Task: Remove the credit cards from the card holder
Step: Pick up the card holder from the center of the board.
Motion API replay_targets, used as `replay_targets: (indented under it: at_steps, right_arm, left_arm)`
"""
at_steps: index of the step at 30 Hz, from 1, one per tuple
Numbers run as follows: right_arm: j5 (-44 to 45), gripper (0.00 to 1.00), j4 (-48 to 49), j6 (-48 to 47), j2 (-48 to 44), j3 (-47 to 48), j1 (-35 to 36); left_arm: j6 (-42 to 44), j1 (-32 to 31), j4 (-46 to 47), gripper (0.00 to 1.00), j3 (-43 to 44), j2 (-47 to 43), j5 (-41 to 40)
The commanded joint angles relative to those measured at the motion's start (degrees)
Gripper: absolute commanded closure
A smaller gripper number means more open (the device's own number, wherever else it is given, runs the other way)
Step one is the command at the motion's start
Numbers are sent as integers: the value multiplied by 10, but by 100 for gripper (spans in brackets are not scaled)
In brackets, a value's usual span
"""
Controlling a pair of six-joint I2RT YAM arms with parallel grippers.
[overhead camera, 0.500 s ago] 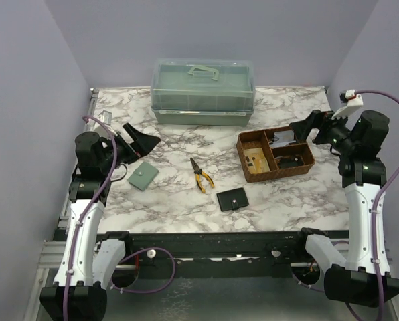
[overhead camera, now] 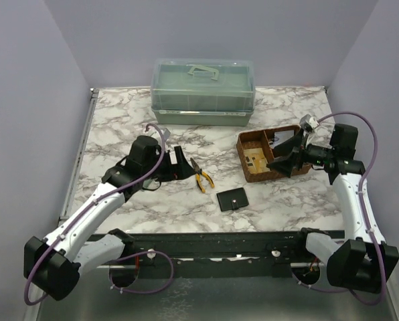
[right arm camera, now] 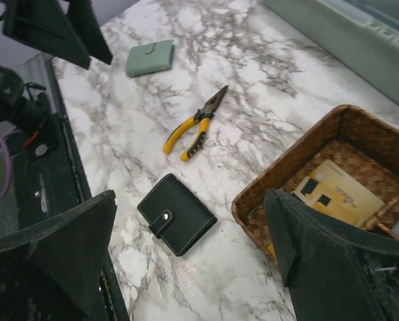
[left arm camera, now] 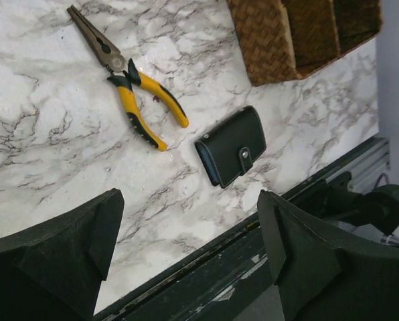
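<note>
Black card holder (overhead camera: pixel 232 199) near pliers (overhead camera: pixel 201 177)

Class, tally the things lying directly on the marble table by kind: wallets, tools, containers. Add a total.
Wallets: 2 (card holder, green wallet)
Tools: 1 (pliers)
Containers: 2 (basket, box)
Total: 5

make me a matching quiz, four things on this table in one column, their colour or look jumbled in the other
Things:
1. card holder
2. pliers
3. basket
4. lidded box

Descriptions:
a. brown and woven
b. pale green, at the back of the table
c. black, snapped shut
d. yellow handles

Pairs: 1-c, 2-d, 3-a, 4-b
</note>
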Motion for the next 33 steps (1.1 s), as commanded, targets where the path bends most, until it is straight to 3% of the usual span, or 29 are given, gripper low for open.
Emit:
replay_targets:
  at_steps: [1, 7, 13, 23, 28, 33]
  right_arm:
    - [-130, 0, -29, -108, 13, -43, 0]
    - [-134, 0, -76, -184, 17, -63, 0]
    - [-121, 0, -149, -268, 39, -42, 0]
    - [-121, 0, -177, -297, 40, -39, 2]
    - [-116, 0, -173, -294, 40, -40, 2]
    - [-117, 0, -173, -292, 41, -41, 2]
  left_arm:
    - [20, -50, 14, 12, -24, 33, -66]
    - [32, -90, 126, 17, -28, 134, -20]
    - [148, -182, 215, 20, 8, 251, -14]
    - [253, -211, 234, 26, 101, 409, 37]
    - [255, -213, 211, 39, 134, 458, 69]
    - [248, -214, 192, 44, 141, 467, 91]
